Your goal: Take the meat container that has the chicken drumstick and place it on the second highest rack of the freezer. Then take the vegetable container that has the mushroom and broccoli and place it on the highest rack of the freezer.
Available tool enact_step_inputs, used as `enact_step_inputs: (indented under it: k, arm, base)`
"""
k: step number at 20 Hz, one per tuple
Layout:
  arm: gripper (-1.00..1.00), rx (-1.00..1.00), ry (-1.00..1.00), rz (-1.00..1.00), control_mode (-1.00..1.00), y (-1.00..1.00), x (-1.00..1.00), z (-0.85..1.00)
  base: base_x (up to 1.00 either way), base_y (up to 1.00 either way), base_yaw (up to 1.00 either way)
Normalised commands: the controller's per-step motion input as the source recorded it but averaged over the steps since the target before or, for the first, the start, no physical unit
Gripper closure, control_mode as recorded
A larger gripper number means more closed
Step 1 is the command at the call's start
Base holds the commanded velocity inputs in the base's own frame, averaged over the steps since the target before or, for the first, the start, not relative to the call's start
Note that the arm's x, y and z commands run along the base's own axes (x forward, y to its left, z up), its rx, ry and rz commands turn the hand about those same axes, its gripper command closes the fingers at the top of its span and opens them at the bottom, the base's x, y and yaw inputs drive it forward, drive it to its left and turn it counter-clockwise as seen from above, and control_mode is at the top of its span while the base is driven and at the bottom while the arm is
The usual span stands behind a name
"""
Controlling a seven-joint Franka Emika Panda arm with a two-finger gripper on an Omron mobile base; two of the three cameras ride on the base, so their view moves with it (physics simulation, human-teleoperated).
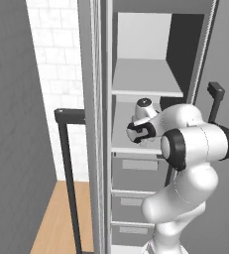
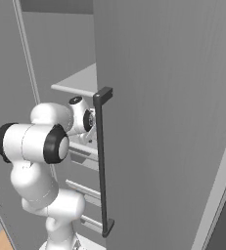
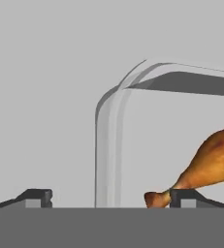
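The first half of the task looked all but finished — the meat container (image 3: 133, 145) lay flat on a light-grey freezer (image 1: 145, 92) shelf, the one below the top shelf as far as the base views allowed, and the claw (image 3: 108, 197) stood wide, its two fingertips (image 3: 36, 197) straddling the container's near rim without holding it. The arm reached into the open freezer beside the long dark bar handle (image 2: 102, 161). As a judgement, the next move called for drawing the claw straight back out, clear of the rim, so the tray was not dragged along — then going for the vegetable container. The meat container was a shallow grey tray with rounded corners; inside it the orange-brown chicken drumstick (image 3: 210, 162) lay with its bone end towards the claw.
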Motion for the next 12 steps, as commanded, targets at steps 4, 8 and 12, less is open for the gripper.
enact_step_inputs:
  k: [4,8,12]
  arm:
    - [-1.00,0.00,-0.13,0.00,-1.00,0.00,-0.44,0.00]
    - [-1.00,0.00,-0.15,0.00,-1.00,0.00,-0.36,0.07]
    - [-1.00,0.00,-0.07,-0.05,-1.00,0.00,-0.07,0.69]
  base:
    - [0.00,0.00,0.00]
    - [0.00,0.00,0.00]
    - [0.00,0.00,0.00]
